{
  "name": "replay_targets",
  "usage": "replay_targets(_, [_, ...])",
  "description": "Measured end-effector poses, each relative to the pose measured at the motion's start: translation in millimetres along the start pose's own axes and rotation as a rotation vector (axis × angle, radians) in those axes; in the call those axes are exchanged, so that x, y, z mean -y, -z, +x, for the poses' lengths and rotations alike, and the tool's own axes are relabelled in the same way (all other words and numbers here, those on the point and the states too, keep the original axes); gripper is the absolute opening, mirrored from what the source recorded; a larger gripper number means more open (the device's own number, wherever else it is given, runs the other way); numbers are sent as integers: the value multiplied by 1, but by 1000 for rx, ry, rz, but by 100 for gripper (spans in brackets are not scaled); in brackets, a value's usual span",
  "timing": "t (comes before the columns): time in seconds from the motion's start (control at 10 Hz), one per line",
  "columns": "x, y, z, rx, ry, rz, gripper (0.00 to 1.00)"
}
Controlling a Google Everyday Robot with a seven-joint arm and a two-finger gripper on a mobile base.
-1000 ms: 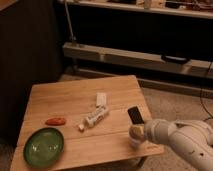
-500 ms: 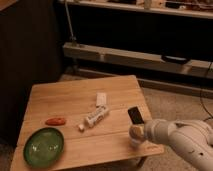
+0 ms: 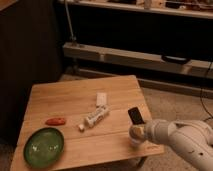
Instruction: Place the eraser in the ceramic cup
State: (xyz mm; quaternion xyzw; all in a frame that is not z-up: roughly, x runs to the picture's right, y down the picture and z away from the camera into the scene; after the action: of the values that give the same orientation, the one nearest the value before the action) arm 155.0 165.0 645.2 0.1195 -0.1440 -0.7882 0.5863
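— Gripper [image 3: 142,129] first: where was it?
— At the near right corner of the light wooden table [image 3: 65,95], on the end of the white arm, just beside the small plain white ceramic cup [image 3: 134,136].
— And the small near-black rectangular eraser [image 3: 134,116]?
— Standing tilted directly over the cup, its lower end at the rim and most of it above.
— What had changed over the last second?
— Practically nothing; arm, eraser and cup had all kept their places.
— Meaning?
— Likely a pause above the cup, with the drop not finished. Whether the gripper was clamping the eraser or had let it go could not be told; the block possibly leaned on the rim.
— Anything nearby?
— No. The wide green bowl [image 3: 44,146] and white capped tube [image 3: 96,117] lay well apart.
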Motion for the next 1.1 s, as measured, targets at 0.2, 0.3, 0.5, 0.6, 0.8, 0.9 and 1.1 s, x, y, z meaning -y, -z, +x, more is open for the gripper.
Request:
replay_targets(0.2, [-1, 0, -1, 1, 0, -1, 19])
replay_targets(0.3, [0, 0, -1, 1, -3, 1, 27])
replay_targets(0.5, [-1, 0, -2, 4, 0, 0, 50])
replay_targets(0.6, [-1, 0, -2, 4, 1, 0, 57])
replay_targets(0.8, [-1, 0, -2, 4, 1, 0, 60])
replay_targets(0.9, [-1, -1, -2, 4, 0, 2, 60])
replay_targets(1.1, [-2, -1, -3, 6, 0, 1, 72])
